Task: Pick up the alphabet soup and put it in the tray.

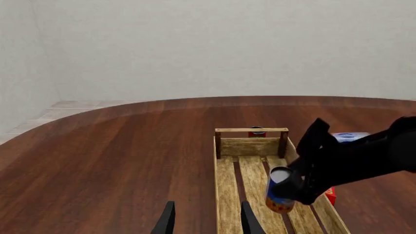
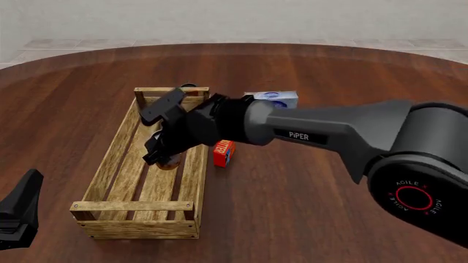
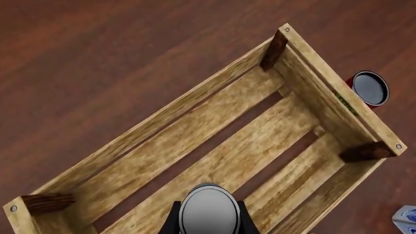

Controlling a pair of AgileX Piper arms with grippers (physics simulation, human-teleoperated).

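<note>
The alphabet soup (image 2: 170, 160), a small can with a blue label, an orange lower band and a grey top (image 3: 209, 210), is held upright by my right gripper (image 2: 164, 151). The gripper is shut on it from above. The can hangs inside the outline of the tray (image 2: 135, 207), low over the slatted bottom (image 3: 260, 141). Whether it touches the slats I cannot tell. In the left wrist view the can (image 1: 278, 191) sits in the tray's (image 1: 252, 130) middle part. My left gripper (image 1: 208, 222) stands open and empty beside the tray's near end (image 2: 18, 216).
A dark reddish can (image 2: 188, 86) stands just beyond the tray's far end (image 3: 369, 88). A red-orange butter box (image 2: 223, 153) lies on the table against the tray's right side. A blue-and-white box (image 2: 272, 98) sits further back on the right.
</note>
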